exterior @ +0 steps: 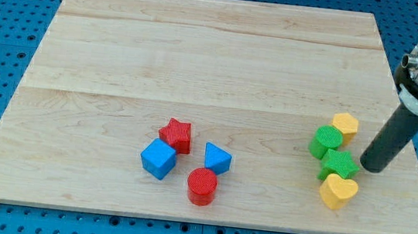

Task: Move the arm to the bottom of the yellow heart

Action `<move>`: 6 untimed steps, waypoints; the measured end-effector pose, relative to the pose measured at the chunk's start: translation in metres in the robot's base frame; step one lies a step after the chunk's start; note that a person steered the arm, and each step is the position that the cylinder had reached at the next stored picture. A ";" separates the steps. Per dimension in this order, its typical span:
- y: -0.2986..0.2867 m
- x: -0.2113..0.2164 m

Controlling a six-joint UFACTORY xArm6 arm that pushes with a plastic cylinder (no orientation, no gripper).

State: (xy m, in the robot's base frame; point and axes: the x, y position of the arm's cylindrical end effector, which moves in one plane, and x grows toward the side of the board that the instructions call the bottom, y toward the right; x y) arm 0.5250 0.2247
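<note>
The yellow heart [337, 191] lies at the view's lower right of the wooden board [200, 54]. Just above it sits a green star [339, 163], then a green round block [325, 141] and a yellow hexagon-like block [344, 125]. My tip [369, 168] is on the board just right of the green star, above and to the right of the yellow heart, a short gap from both.
A cluster lies at the lower middle: a red star [176, 134], a blue cube [158, 158], a blue triangle [217, 158] and a red cylinder [202, 186]. The board's right edge [415, 154] is close to my tip.
</note>
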 end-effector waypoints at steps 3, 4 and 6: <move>-0.016 0.088; -0.062 0.088; -0.138 0.059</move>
